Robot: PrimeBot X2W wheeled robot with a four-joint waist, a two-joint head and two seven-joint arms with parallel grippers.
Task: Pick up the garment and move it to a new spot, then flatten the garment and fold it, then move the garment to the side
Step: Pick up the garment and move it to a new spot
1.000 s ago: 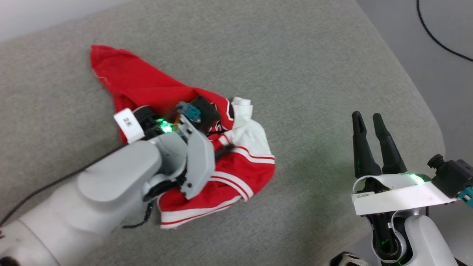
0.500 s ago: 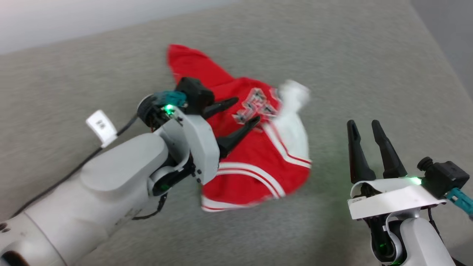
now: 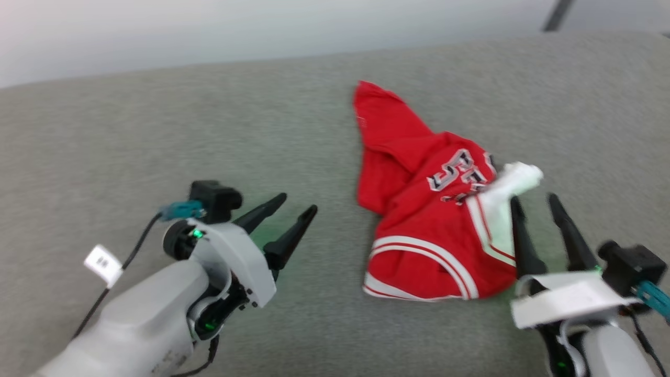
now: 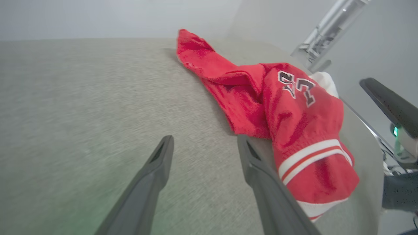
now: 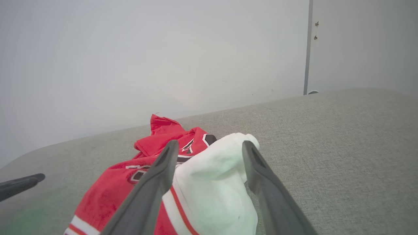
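Both my hands are released and hold nothing. My left gripper point(image 3: 298, 202) hangs over bare grey cushion point(image 3: 157, 146) with its fingers spread, and the garment point(image 3: 434, 225) lies off at its 3 o'clock, apart from it. My right gripper point(image 3: 534, 200) is also spread wide at the heap's 4 o'clock edge. Its fingers point toward 12 o'clock, and in the right wrist view the white sleeve point(image 5: 212, 182) bulges up between them. I cannot tell whether the fingertips touch the cloth. In the head view the garment sits on the cushion as a crumpled heap. One red corner trails toward 11 o'clock, the chest lettering point(image 3: 460, 175) is creased and only partly readable, the striped hem is bunched at 6 o'clock, and the sleeve pokes up at 2 o'clock. Nothing is flat and no fold is made. I cannot tell from how it lies whether it is already at its new spot. I judge the greater part of the task is left: spread the cloth flat, fold it, then carry it to the side. My right hand is the better placed to begin, at the sleeve.
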